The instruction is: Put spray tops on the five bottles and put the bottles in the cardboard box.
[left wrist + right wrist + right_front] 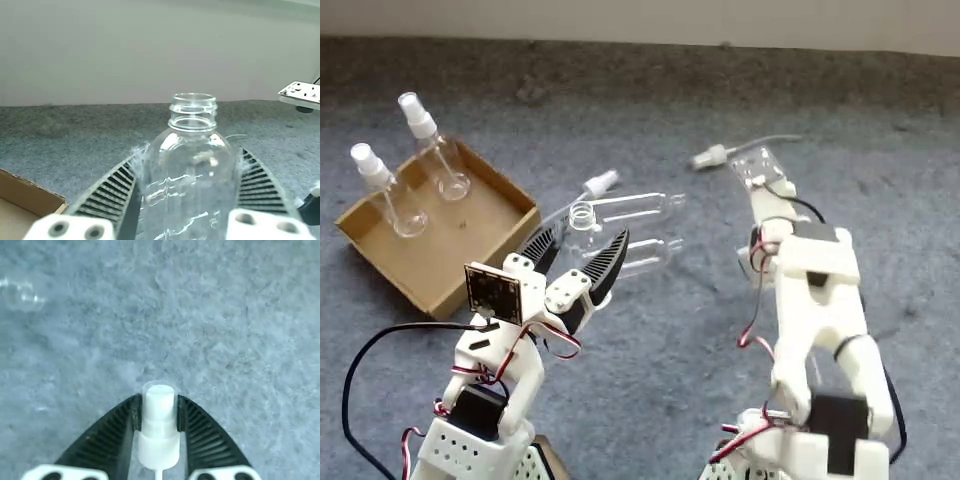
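L gripper (588, 238) clamping bottle (193, 150) upright, neck uncapped | R gripper (159, 401) pinching spray top (159, 440), arm stretching fwd, angling down over carpet (225, 315)

Grey carpeted table (670, 380), cardboard box (480, 225) on it, two clear bottles (635, 206) lying near a spray top (602, 183)

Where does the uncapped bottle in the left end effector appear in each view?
High view: bottle just left of centre, in the left end effector.
Left wrist view: centre, upright, neck open.
Right wrist view: the right end effector grips a spray top over carpet.
Shared landmark: cardboard box.
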`<state>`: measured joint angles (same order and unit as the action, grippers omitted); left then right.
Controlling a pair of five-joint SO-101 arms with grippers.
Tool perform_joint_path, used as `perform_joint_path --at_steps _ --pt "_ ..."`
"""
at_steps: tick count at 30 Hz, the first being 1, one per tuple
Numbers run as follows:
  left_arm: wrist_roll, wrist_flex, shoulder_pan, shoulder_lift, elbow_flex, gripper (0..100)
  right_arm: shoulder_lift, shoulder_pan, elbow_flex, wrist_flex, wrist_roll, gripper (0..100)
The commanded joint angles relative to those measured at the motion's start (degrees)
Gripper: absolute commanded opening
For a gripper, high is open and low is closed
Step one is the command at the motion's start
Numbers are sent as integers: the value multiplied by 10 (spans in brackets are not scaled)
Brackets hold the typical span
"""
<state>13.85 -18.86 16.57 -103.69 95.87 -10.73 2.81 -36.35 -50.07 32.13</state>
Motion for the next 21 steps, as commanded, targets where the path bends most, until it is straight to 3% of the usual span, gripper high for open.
perform_joint_path --at_steps 1,8,13,21 --pt "4 -1 -7 -7 13 147 78 -23 98 -5 -48 45" --pt "4 -1 -7 -7 13 147 214 -27 215 -9 -67 58" --pt "4 -1 -7 -7 13 147 219 -28 256 -60 -67 181" --pt "4 -1 -7 -7 13 147 219 -29 322 -155 -63 192"
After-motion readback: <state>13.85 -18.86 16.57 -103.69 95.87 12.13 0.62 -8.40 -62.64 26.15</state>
